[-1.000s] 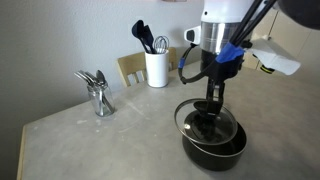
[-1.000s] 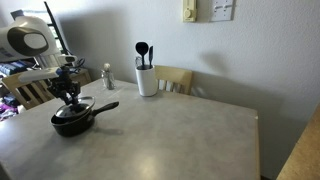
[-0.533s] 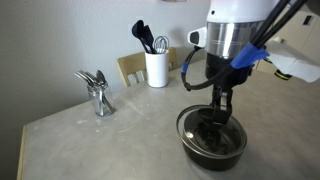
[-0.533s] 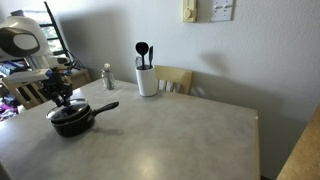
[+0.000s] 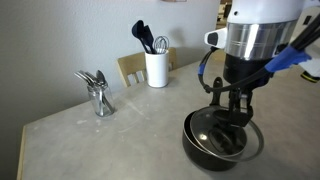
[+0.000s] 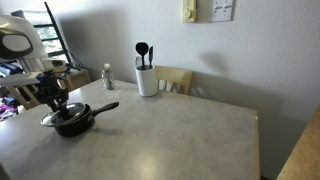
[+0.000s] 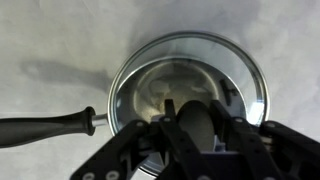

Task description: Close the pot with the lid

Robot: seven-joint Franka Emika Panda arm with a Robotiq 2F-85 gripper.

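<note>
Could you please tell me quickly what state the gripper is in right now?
The gripper is closed on the knob of the lid, holding it over the pot.

Saw the pot (image 5: 204, 154) on the table (image 5: 70, 140) near 1 edge, the lid (image 5: 240, 143) over it (shifted sideways, not centred). Found the crock (image 5: 156, 70) farther back by the wall, with a chair (image 5: 130, 66) behind it.
</note>
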